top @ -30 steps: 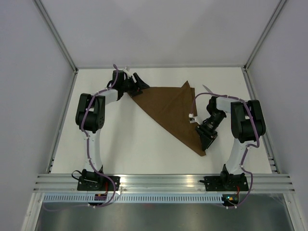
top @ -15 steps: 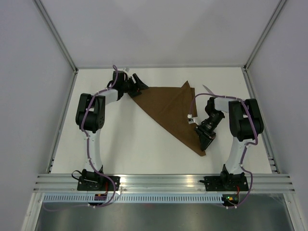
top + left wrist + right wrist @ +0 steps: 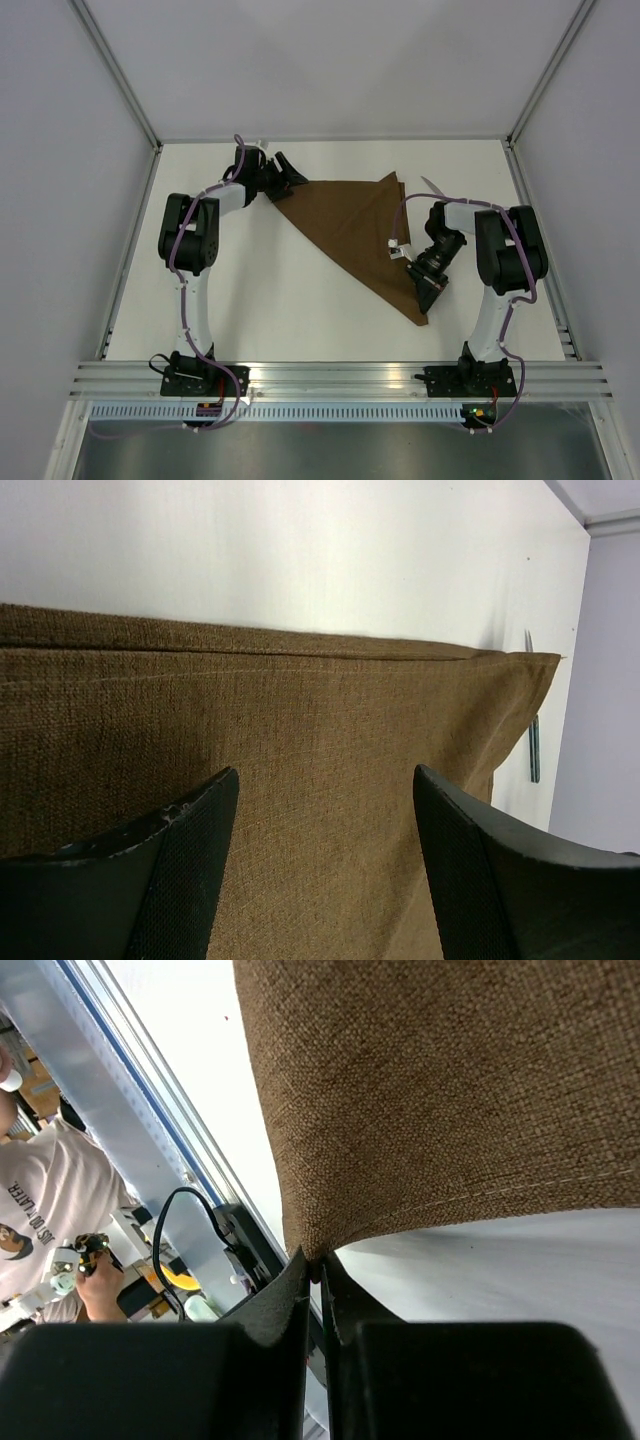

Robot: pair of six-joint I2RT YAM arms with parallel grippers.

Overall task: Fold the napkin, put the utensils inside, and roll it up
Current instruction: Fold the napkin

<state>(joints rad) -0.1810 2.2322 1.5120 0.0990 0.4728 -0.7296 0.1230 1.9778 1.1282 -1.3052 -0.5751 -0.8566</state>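
Top external view: the left gripper [image 3: 288, 176] sits at the napkin's [image 3: 355, 225] far left corner. Its wrist camera shows the jaws spread wide over the cloth, pinching nothing. The napkin lies flat as a triangle, which I take to be one diagonal fold already made. Its long edge runs from that corner to the near point. There the right gripper [image 3: 425, 296] has its fingers pressed together on the very tip of the cloth. Of the utensils [image 3: 534, 748] I make out one slim teal piece just past the napkin's far right corner, outside the fabric. Loading them and rolling are not yet done.
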